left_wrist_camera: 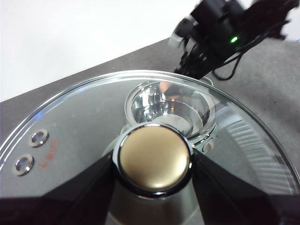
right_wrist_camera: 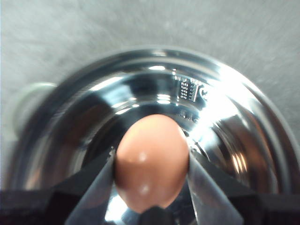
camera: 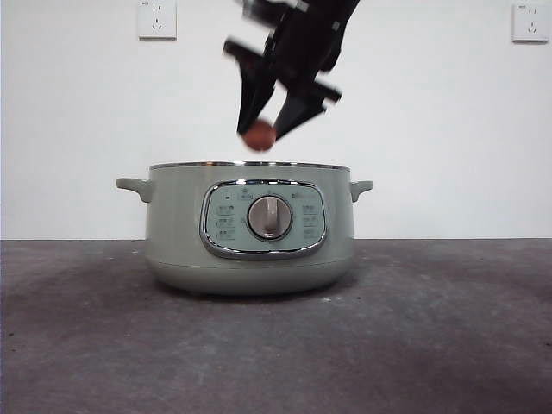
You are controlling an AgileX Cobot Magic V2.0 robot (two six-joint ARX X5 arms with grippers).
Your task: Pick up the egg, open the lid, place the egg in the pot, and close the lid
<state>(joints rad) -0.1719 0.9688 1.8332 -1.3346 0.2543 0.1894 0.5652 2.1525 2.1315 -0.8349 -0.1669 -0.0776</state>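
Right gripper (right_wrist_camera: 151,183) clamps egg (right_wrist_camera: 151,161) above pot (camera: 250,228).

The pot (camera: 250,237) has a smooth, satin sage-green shell that looks like plastic, with a chrome-framed panel and a brushed silver dial (camera: 270,216). Its inside is mirror-polished metal, throwing bright reflections. The egg (right_wrist_camera: 151,161) has a smooth brown-orange shell with small soft highlights. The lid (left_wrist_camera: 79,126) is clear, glossy glass with a thin shiny metal rim; its knob (left_wrist_camera: 154,158) has a satin, dull-gold-looking cap ringed in chrome. The table (camera: 448,345) is dark grey, matt and slightly rough.
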